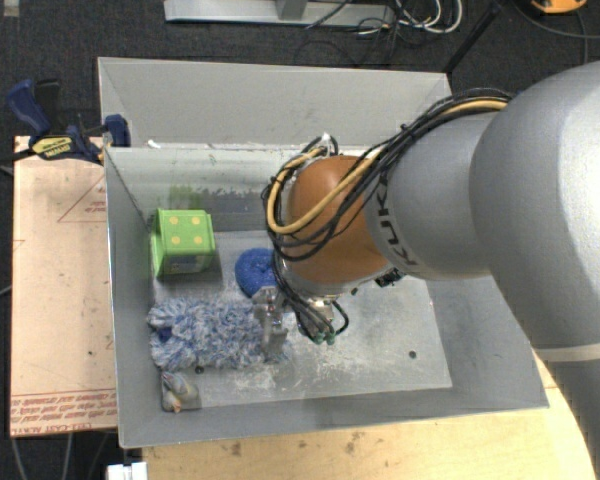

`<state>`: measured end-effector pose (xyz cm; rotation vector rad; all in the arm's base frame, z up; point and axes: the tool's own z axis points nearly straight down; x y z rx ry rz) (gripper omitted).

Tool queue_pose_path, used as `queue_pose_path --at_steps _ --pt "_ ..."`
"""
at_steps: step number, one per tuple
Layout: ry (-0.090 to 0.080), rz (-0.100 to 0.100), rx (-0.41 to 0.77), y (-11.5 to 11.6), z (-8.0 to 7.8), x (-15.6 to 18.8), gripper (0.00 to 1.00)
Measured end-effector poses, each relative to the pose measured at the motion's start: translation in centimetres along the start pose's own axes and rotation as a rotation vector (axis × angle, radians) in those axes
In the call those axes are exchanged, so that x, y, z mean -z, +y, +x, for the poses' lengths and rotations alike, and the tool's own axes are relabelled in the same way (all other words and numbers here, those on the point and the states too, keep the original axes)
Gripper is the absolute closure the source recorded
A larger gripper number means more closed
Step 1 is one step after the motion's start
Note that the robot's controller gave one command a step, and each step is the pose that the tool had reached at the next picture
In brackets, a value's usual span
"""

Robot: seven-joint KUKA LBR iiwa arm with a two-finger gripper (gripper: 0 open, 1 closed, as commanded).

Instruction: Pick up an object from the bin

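Note:
My gripper (274,336) reaches down to the bin floor near the middle, under the orange wrist cover. Its fingers (275,326) stand at the right end of a blue-and-white fluffy cloth bundle (202,332), touching or just beside it. A blue ball-like thing (252,271) lies just behind the gripper, partly hidden by the wrist.
A green dice-like block (184,240) with yellow dots stands at the back left corner. A small grey-brown lump (178,392) lies at the front left corner. The arm covers the back part of the bin's right half.

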<state>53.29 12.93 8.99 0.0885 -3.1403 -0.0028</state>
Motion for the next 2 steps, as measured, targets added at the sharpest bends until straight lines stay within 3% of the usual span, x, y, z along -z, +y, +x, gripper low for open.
queue_pose_path --at_steps 1,2 --pt "0.0 0.0 0.0 0.0 0.0 0.0 1.0" --pt "-0.002 0.001 0.025 0.8 1.0 13.6 1.0"
